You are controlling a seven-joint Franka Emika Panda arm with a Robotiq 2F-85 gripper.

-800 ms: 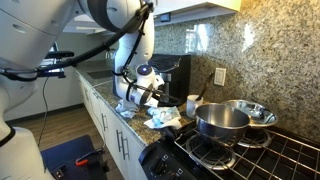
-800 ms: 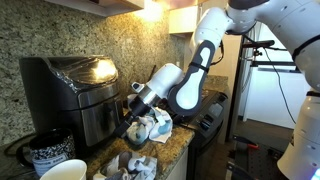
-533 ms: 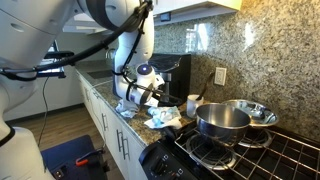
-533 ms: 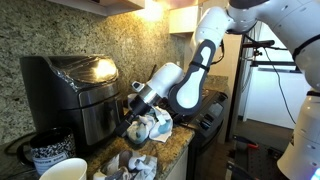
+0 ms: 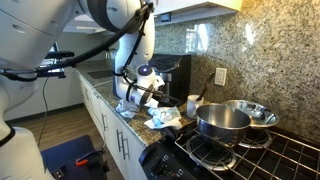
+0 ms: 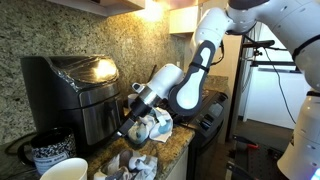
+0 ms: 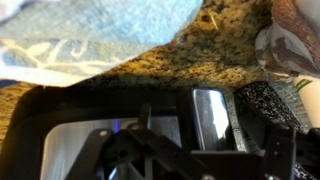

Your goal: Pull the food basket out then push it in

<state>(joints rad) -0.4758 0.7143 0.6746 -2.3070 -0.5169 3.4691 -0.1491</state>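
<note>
The food basket (image 6: 98, 118) is the dark front section of the black air fryer (image 6: 62, 85) on the granite counter, and it sits pushed in. In both exterior views my gripper (image 6: 129, 124) (image 5: 157, 97) is right at the basket's front, at handle height. In the wrist view a glossy dark handle (image 7: 210, 118) stands out from the basket's black face (image 7: 90, 112). My gripper (image 7: 205, 128) is open, with its dark fingers set wide on either side of that handle. I cannot tell whether a finger touches it.
Crumpled cloths (image 6: 155, 126) (image 5: 160, 118) lie on the counter just below the gripper. A white cup (image 5: 192, 103) stands beside the fryer. Steel pots (image 5: 222, 120) sit on the stove (image 5: 255, 158). A patterned mug (image 6: 45, 155) and a white cup (image 6: 62, 172) stand near the camera.
</note>
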